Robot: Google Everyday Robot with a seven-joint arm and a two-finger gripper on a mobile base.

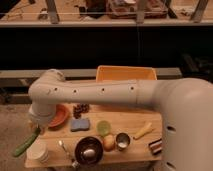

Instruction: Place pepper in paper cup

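Note:
My gripper (36, 130) sits at the end of the white arm over the table's front left corner, mostly hidden under the bulky wrist. It is shut on the pepper (25, 145), a long green pod that slants down and to the left from the gripper, its lower tip past the table's left edge. The off-white paper cup (39, 150) stands on the table just right of the pepper and slightly below the gripper. The pepper is outside the cup, beside its left rim.
Behind the gripper is a red bowl (60, 116). A blue sponge (80, 124), a round light-green object (104, 127), a dark bowl (90, 149), a metal cup (122, 140) and a pale yellow item (142, 131) stand on the wooden table (134, 150). An orange bin (125, 74) is behind.

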